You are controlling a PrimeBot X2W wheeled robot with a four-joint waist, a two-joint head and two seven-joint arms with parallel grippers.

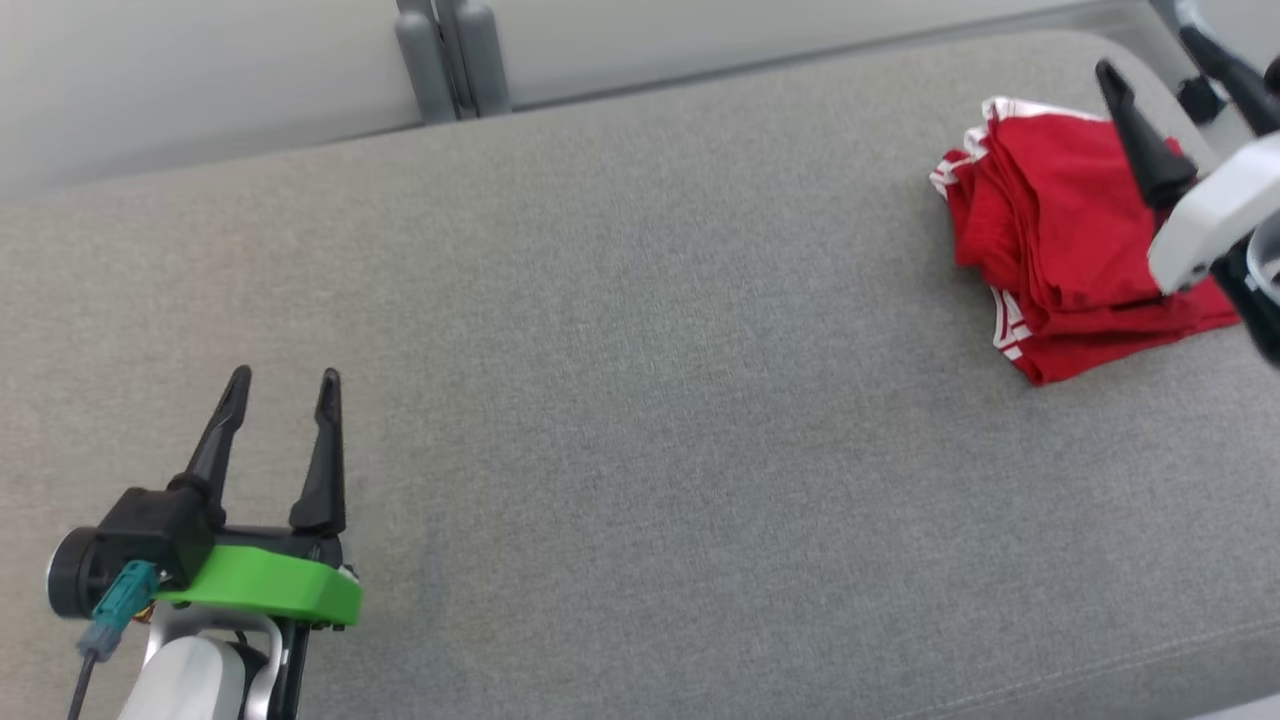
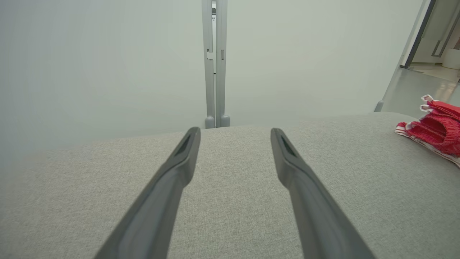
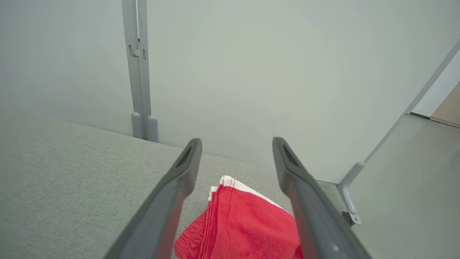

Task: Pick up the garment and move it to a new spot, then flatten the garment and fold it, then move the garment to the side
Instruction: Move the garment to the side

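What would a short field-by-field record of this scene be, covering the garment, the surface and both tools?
garment: red garment with white trim, folded into a compact stack
garment position: right end of the grey cushioned surface, near its far edge
left tool: open, holding nothing, over bare fabric at the lower left, far from the garment
right tool: open, poised over the garment, not gripping it
background: grey upright post behind the surface
task stage: garment looks folded and set to the side
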